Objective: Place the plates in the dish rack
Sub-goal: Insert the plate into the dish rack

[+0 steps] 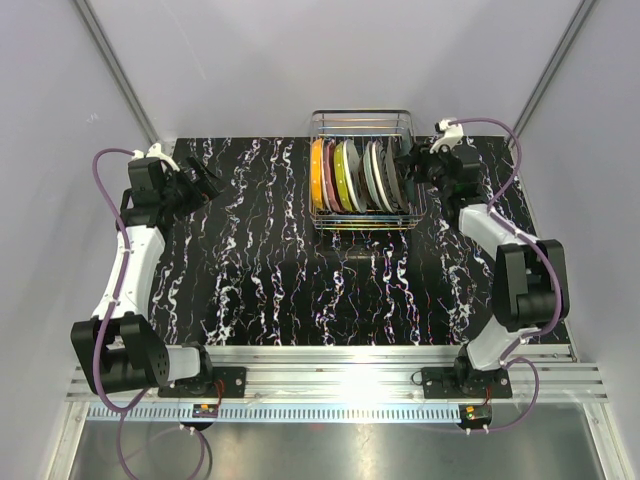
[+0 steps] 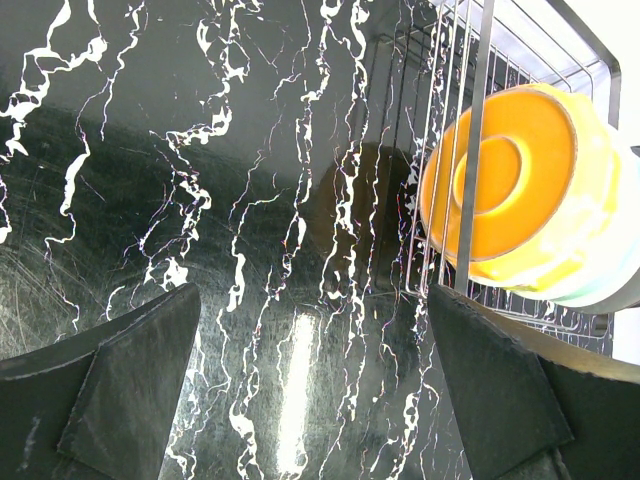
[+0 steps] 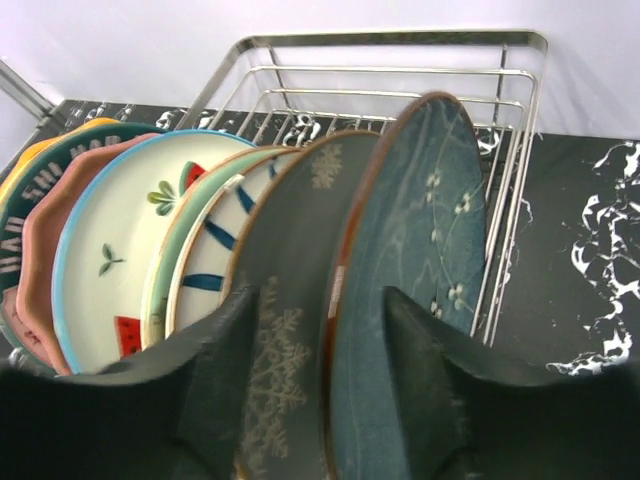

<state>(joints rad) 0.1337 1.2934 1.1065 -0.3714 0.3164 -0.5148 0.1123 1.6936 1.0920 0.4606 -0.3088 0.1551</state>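
At the far left, the left tool [image 1: 205, 180] hung over the bare desk [image 1: 270, 290] with its jaws spread wide and nothing in them, well apart from the work. In the middle, at the back of the desk, stood the dish rack [image 1: 362, 114], and the plates [image 1: 350, 175] stood on edge in it in a close row, the orange plate [image 1: 318, 172] at the left end. No plate lay loose on the desk, so the loading looked all but done.

At the right end of the row, the right tool [image 3: 322, 298] sat astride the rim of the dark flowered plate [image 3: 435, 190], one finger on each side. Its jaws were partly parted and seemed not to pinch the rim. The grey snowflake plate [image 3: 300, 230] leaned just beside it.

The step in hand was probably letting go. It would go best by spreading the jaws until both fingers stood free, then drawing straight up and away, never sideways, lest a finger tip the plate into its neighbour. The plate's foot was hidden, so whether it sat between dividers could not be told.
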